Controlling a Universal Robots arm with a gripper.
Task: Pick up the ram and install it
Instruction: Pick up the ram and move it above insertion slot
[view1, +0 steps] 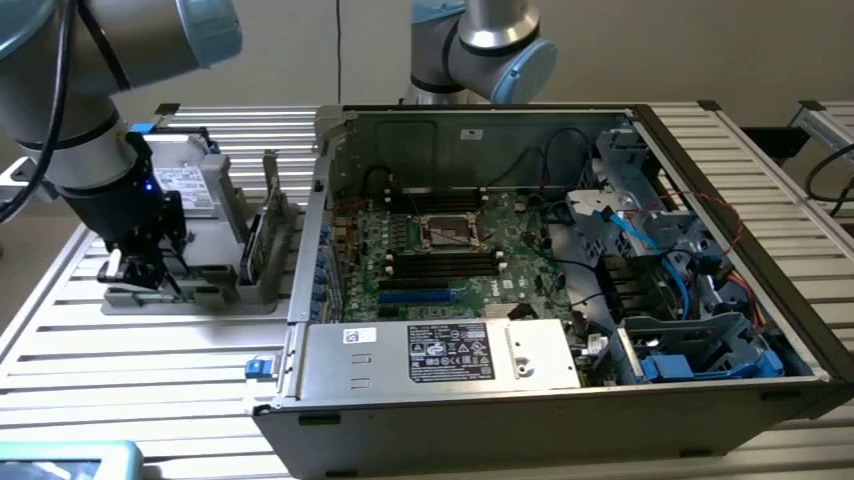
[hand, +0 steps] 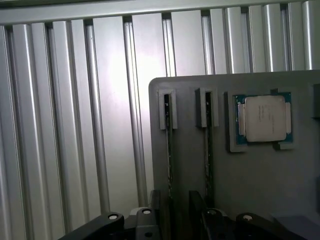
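1. Desk (view1: 134, 350): ribbed aluminium slats.
2. Computer case (view1: 534, 425): lying open on the desk, towards the exterior view's right. Green motherboard (view1: 501, 275) inside, with long black slots (view1: 441, 265).
3. Power supply (view1: 387, 375): silver box along the near edge of the case. Its black label (view1: 450, 352) carries print too small to read.
4. Grey holder (view1: 214, 292) (hand: 250, 190): on the desk, just beside the case on the exterior view's left.
5. My end effector (view1: 140, 275) (hand: 176, 205): low over the holder, jaws part open, gripping nothing.
6. The ram (hand: 168, 150): standing on edge in a slot of the holder, its line running in between my fingers (hand: 156, 202); I cannot tell whether they touch it.
7. Second stick (hand: 208, 150): on edge in the neighbouring slot.
8. Processor (hand: 263, 118): silver-lidded, seated in a recess beside the slots; its marking is unreadable.
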